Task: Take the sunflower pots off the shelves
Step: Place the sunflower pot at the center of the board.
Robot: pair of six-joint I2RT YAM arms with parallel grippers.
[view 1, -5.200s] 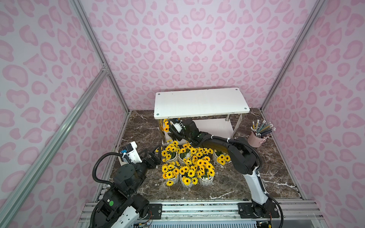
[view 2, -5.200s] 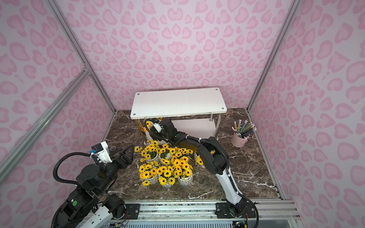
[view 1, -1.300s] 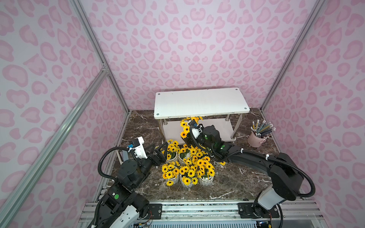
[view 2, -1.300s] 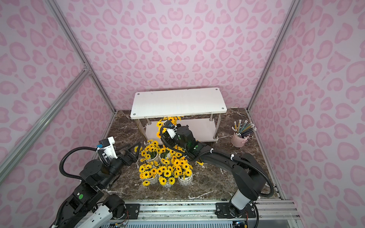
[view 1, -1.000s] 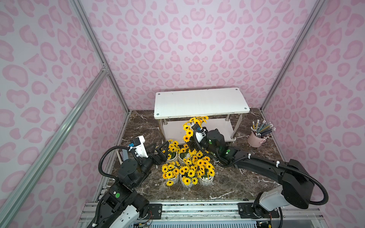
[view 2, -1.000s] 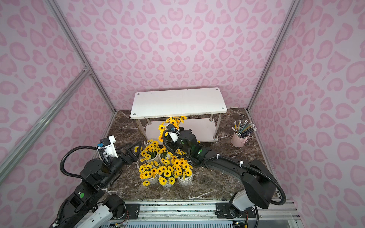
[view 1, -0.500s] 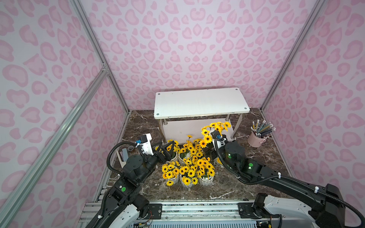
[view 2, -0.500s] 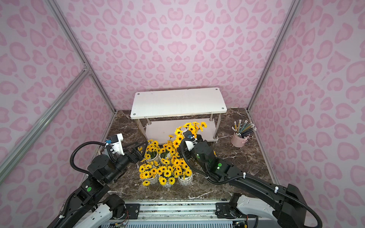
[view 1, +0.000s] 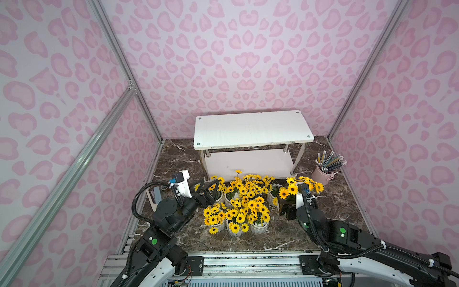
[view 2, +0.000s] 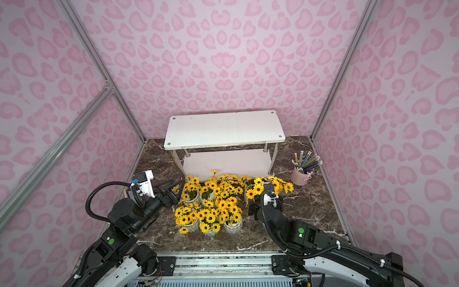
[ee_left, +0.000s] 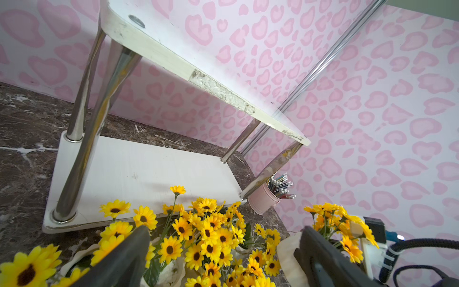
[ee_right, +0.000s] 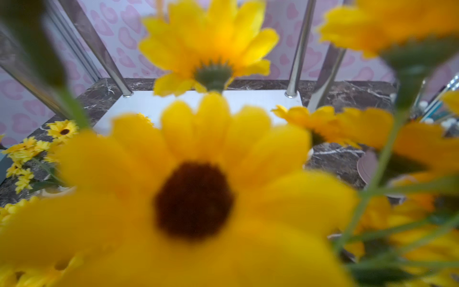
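The shelves [view 1: 250, 129] stand at the back, and both white tiers are bare in both top views. Several sunflower pots [view 1: 238, 203] crowd the marble floor in front of them. To their right, one more sunflower pot [view 1: 304, 185] sits in my right gripper [view 1: 289, 202], which is shut on it. Its blooms fill the right wrist view [ee_right: 196, 198] and hide the jaws. My left gripper [view 1: 211, 191] is open beside the cluster's back-left pot. In the left wrist view its fingers [ee_left: 124, 258] stand wide apart over the flowers.
A pink bucket of pencils [view 1: 323, 174] stands by the shelves' front right leg [ee_left: 270, 171]. A small grey stand [view 1: 154, 196] is at the left wall. Pink patterned walls close in three sides. A metal rail [view 1: 248, 266] runs along the front.
My right gripper has carried its sunflower pot from in front of the lower shelf rightwards and toward the front. My left gripper has barely moved at the cluster's left side.
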